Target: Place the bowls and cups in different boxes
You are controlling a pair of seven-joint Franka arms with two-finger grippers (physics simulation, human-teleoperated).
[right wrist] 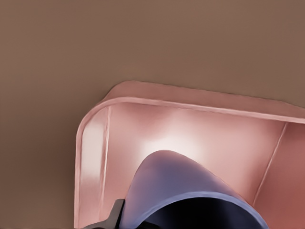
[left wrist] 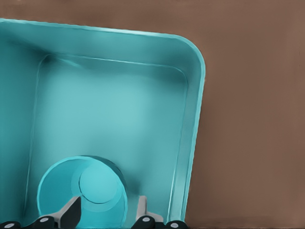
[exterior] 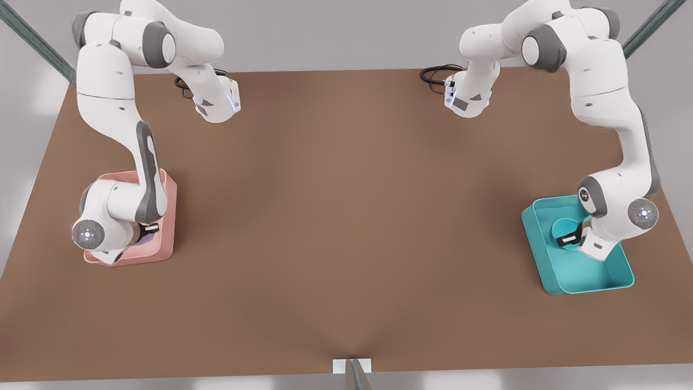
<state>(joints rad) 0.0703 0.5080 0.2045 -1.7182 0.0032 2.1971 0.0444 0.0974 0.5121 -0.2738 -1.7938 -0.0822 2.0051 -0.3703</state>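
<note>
The teal bowl (exterior: 560, 226) (left wrist: 83, 193) sits upright on the floor of the teal box (exterior: 590, 277) (left wrist: 193, 95) at the front view's right. My left gripper (exterior: 571, 238) (left wrist: 106, 212) hangs over it, open, with one finger inside the bowl and the other outside its wall. At the front view's left, the lavender cup (exterior: 142, 242) (right wrist: 181, 191) is inside the pink box (exterior: 169, 216) (right wrist: 95, 129). My right gripper (exterior: 149, 229) is shut on the cup's rim. One finger (right wrist: 116, 215) lies against the cup's outer wall and the other is hidden.
The two boxes stand near opposite side edges of the brown table (exterior: 346, 216). Each arm's wrist reaches over its own box. A small white block (exterior: 352, 365) sits at the middle of the table's front edge.
</note>
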